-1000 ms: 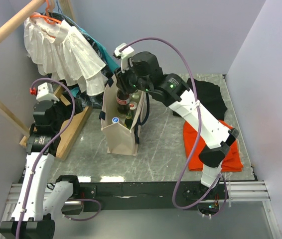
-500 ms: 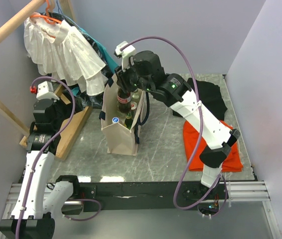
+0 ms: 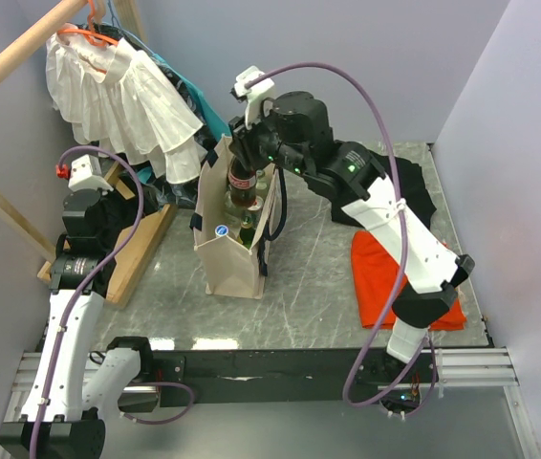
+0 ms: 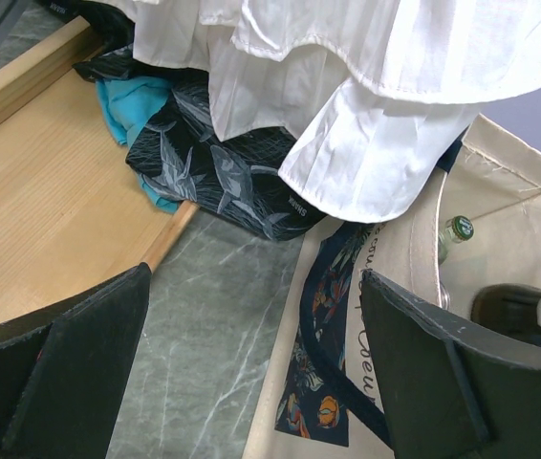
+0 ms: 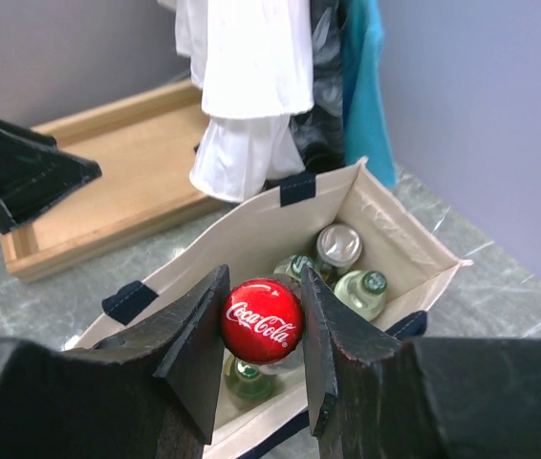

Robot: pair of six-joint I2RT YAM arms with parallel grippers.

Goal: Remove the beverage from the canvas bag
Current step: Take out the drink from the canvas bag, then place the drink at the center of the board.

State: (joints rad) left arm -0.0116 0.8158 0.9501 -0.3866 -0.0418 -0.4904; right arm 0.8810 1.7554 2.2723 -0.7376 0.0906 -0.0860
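Pulling the cola bottle (image 5: 262,320) up out of the canvas bag (image 3: 227,260) is, by my reading, the step in hand. The right gripper (image 5: 263,292) is clamping the bottle's top, with the red cap sitting tight between its fingers. From above, the neck and red label are showing over the bag's rim while the lower body is sitting inside, so the beverage is not yet clear of the bag. The bag is standing upright on the table (image 3: 309,287), close beside the white ruffled garment (image 3: 122,100).

The next move is calling for a straight vertical lift until the base is passing above the rim and the navy handles (image 3: 277,206), then a sideways carry and a gentle set-down on bare table. The canvas is soft, so the bag may be dragging upward with the bottle. The left gripper (image 4: 261,382) is hovering just beside the bag's printed side, fingers spread wide and gripping nothing, well placed to steady it.

Inside the bag, other bottles are standing around the held one: one with a silver cap (image 5: 338,245), a green glass one with a green cap (image 5: 374,281), and another beneath the red cap that is probably green glass too, though it is mostly hidden. A blue cap (image 3: 221,229) is also showing at the bag's near end
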